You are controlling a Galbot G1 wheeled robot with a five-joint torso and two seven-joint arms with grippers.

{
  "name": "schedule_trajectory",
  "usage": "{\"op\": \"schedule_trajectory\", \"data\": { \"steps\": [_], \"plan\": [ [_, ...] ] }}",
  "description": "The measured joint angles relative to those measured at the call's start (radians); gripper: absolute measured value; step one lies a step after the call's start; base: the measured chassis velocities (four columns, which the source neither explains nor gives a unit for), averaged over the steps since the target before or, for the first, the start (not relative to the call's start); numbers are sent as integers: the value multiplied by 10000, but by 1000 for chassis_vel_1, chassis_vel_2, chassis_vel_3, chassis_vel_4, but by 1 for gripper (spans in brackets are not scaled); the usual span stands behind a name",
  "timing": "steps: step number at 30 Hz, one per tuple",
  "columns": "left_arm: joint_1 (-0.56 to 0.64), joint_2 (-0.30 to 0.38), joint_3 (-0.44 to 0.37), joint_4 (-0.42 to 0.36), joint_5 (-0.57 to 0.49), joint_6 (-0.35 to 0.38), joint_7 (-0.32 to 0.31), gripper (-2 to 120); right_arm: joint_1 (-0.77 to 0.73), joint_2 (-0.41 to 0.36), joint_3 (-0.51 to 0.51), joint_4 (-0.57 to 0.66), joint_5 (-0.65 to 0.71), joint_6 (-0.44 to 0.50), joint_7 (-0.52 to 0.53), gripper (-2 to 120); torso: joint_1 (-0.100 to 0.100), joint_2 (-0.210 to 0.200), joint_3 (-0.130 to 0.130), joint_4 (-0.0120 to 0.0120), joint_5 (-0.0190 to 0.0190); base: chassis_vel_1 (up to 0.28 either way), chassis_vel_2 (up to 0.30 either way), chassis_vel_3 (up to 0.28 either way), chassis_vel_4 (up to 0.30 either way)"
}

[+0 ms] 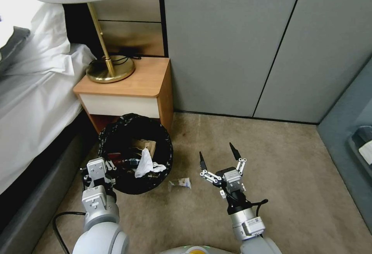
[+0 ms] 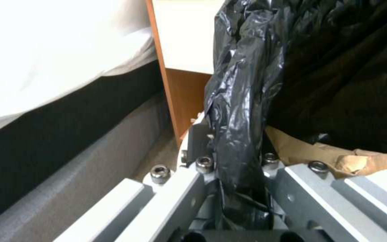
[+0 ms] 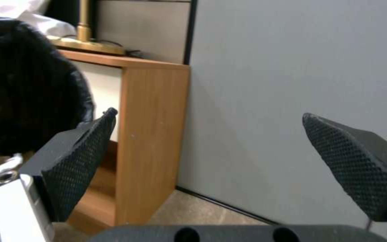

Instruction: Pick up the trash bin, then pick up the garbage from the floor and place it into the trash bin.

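Note:
The trash bin (image 1: 116,141), lined with a crinkly black bag, hangs in front of the nightstand with my left gripper (image 1: 101,168) shut on its near-left rim. In the left wrist view the bag-covered rim (image 2: 240,134) runs between the jaws. Inside the bin lie a white crumpled tissue (image 1: 146,163), a brown paper bag (image 1: 144,145) and other litter. A small clear wrapper (image 1: 181,183), a piece of garbage, lies on the beige carpet floor (image 1: 294,176) just right of the bin. My right gripper (image 1: 217,156) hovers open, right of that wrapper, with nothing between its fingers.
A wooden nightstand (image 1: 131,87) with a brass lamp (image 1: 108,66) stands behind the bin. The bed (image 1: 31,102) runs along the left. Grey wall panels (image 1: 252,44) close the back, and a grey piece of furniture (image 1: 356,145) sits at the right edge.

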Motion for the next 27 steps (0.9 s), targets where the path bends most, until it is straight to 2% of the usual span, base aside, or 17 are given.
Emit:
{"op": "schedule_trajectory", "data": {
  "steps": [9,13,16,18,19,21,22,25,27],
  "plan": [
    [25,32,-40,2,-45,-13,-19,1,175,18,-36,-131,-188,231,-199,100,-2,0,-2,0,-1,-3,4,6,-2],
    [198,96,-41,-102,-50,-17,-82,1,520,-251,-37,-268,-78,110,-384,100,-1,0,-2,0,0,0,0,0,0],
    [289,156,-42,-151,-50,-19,-109,1,1030,-624,-59,-532,328,-81,-809,100,-2,0,-2,0,1,0,0,0,0],
    [266,205,-35,-143,-46,-19,-127,1,1672,-1194,-217,-1005,703,-404,-1427,100,-2,0,-2,2,2,0,0,0,0],
    [266,205,-35,-143,-46,-19,-127,1,1672,-1194,-217,-1005,703,-404,-1427,100,-2,0,-2,2,2,0,0,0,0],
    [242,197,-9,-136,-33,-17,-131,1,2455,-2084,-690,-1587,1515,-947,-2427,100,-2,0,-1,0,3,0,0,0,0],
    [242,197,-9,-136,-33,-17,-131,1,2455,-2084,-690,-1587,1515,-947,-2427,100,-2,0,-1,0,3,0,0,0,0],
    [151,182,-46,-216,-20,75,-128,1,3925,-3041,-1633,-2783,2191,-1559,-3833,100,-1,0,-1,2,1,0,0,0,0],
    [119,183,-69,-253,-18,103,-128,1,4384,-3164,-1954,-3221,2210,-1561,-4115,100,-1,0,0,1,0,0,0,0,0]
  ]
}}
